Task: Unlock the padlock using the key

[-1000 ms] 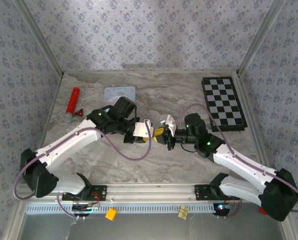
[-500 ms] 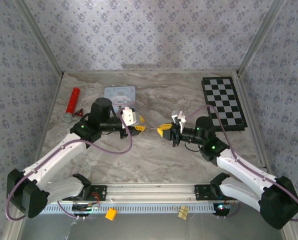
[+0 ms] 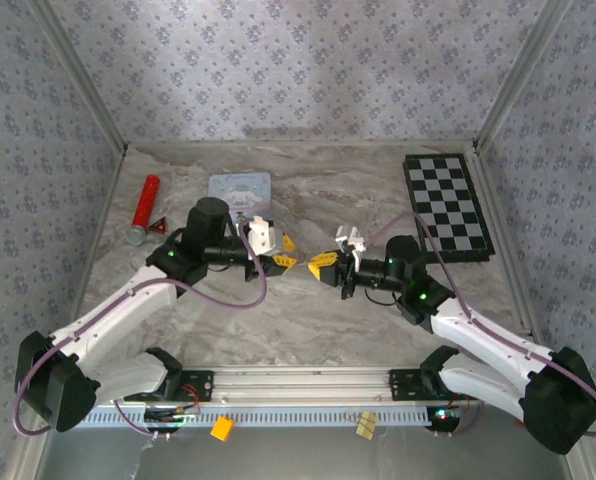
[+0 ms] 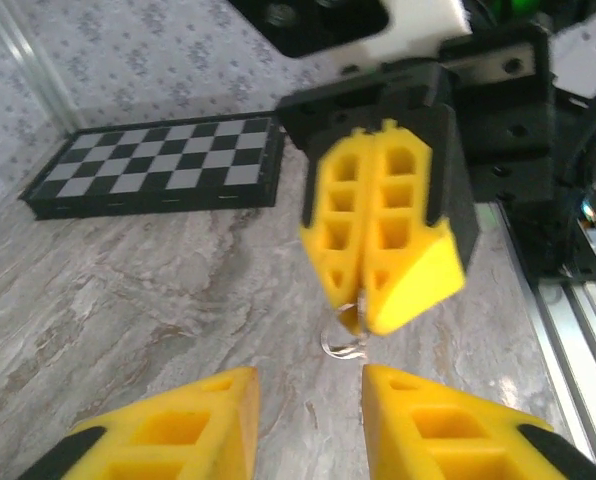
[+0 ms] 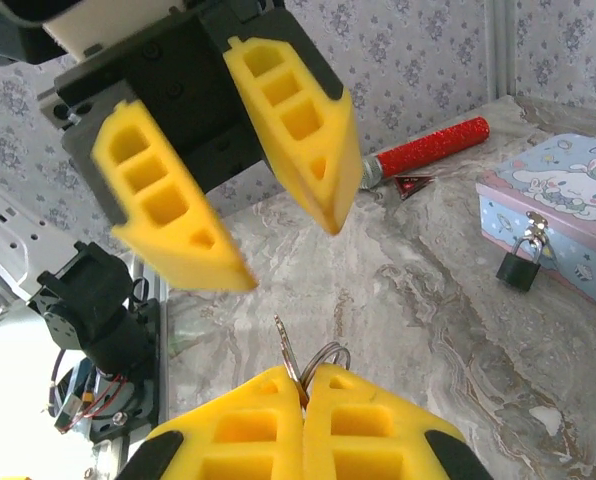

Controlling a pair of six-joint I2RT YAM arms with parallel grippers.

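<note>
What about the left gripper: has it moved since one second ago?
Yes. The left gripper has risen a little and turned.

At the bottom centre of the frame the right end effector (image 5: 303,385) has its yellow fingers pressed together on the key (image 5: 286,350), whose wire ring (image 5: 325,354) pokes up beside it. The left end effector (image 5: 283,245) fills the upper left, its fingers spread apart above the marbled tabletop (image 5: 418,300). At the right edge the padlock (image 5: 521,262) sits against the pale blue tin (image 5: 568,215), with a red cylinder (image 5: 433,145) behind.
</note>
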